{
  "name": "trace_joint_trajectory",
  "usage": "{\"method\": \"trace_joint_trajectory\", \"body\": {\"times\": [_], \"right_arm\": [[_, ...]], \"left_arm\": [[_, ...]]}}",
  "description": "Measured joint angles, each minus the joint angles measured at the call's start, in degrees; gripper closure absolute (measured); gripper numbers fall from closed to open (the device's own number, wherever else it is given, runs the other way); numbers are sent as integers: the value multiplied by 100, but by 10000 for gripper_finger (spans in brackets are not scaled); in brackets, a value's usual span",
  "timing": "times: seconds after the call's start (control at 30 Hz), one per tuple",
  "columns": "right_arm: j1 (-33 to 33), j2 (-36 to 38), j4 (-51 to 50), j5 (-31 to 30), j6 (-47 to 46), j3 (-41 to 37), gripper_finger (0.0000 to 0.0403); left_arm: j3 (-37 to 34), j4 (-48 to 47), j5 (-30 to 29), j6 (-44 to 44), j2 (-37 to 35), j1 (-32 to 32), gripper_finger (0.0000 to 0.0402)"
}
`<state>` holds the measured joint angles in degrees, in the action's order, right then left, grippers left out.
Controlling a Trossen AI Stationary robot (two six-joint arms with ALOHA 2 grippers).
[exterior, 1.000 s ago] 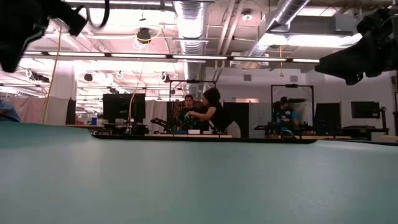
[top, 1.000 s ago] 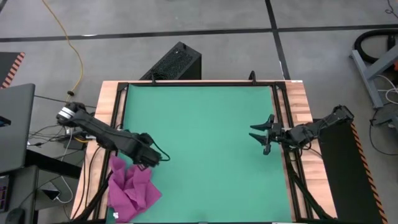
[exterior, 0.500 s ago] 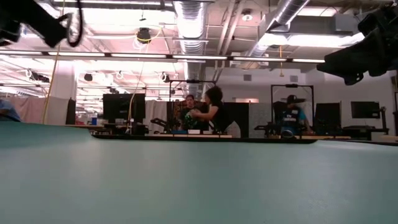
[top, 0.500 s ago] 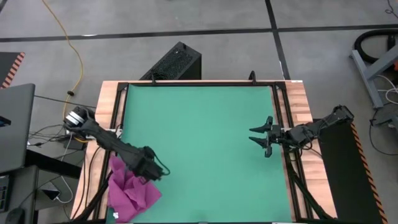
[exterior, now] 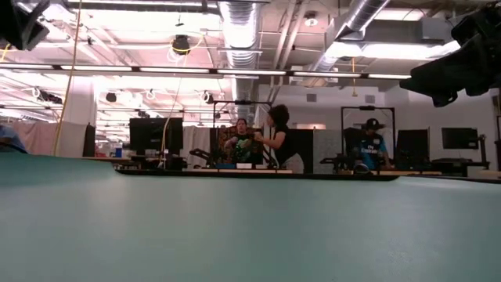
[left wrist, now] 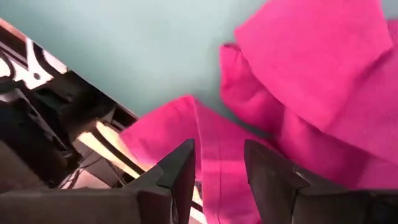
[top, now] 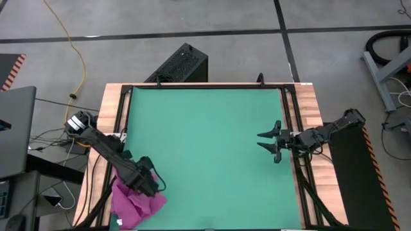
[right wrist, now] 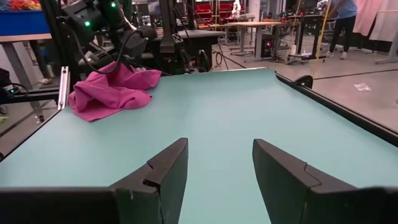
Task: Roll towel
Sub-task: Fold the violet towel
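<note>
The magenta-pink towel (top: 131, 205) lies crumpled in a heap at the near left corner of the green mat (top: 205, 141), one fold reaching over the mat's left border (left wrist: 155, 134). A small white tag (top: 119, 222) shows at its near edge. My left gripper (top: 151, 186) is open and points steeply down over the heap's far right part; in the left wrist view its fingers (left wrist: 181, 168) stand over pink folds (left wrist: 217, 143). My right gripper (top: 268, 142) waits open and level at the mat's right side, and sees the towel (right wrist: 112, 87) far off. My left gripper comes at the towel's bunched folds (left wrist: 214, 155) from above, its fingers pointing down with cloth showing in the gap between them. I cannot tell whether the fingertips touch the cloth.
Black rails (top: 122, 109) and a wooden border (top: 307, 109) frame the mat. Cables and a laptop (top: 16, 128) lie off the table's left side. The mat's middle and far half are bare green. People (exterior: 274, 141) stand in the room beyond the far edge.
My left gripper has swung toward the table's near edge and sunk, from beside the towel's far end to over the heap. It stays open. The towel lies as before.
</note>
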<state>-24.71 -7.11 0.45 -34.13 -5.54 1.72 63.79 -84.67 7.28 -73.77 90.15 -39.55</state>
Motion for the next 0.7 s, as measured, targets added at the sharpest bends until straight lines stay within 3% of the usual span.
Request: {"method": "trace_joint_trajectory", "body": {"times": [0.23,0.7], "right_arm": [[0,0,2,-2,-67,0,199],[0,0,4,-4,-201,-7,200]], "left_arm": [[0,120,-707,-706,0,147,273],[0,254,-2041,-827,-2,169,274]]}}
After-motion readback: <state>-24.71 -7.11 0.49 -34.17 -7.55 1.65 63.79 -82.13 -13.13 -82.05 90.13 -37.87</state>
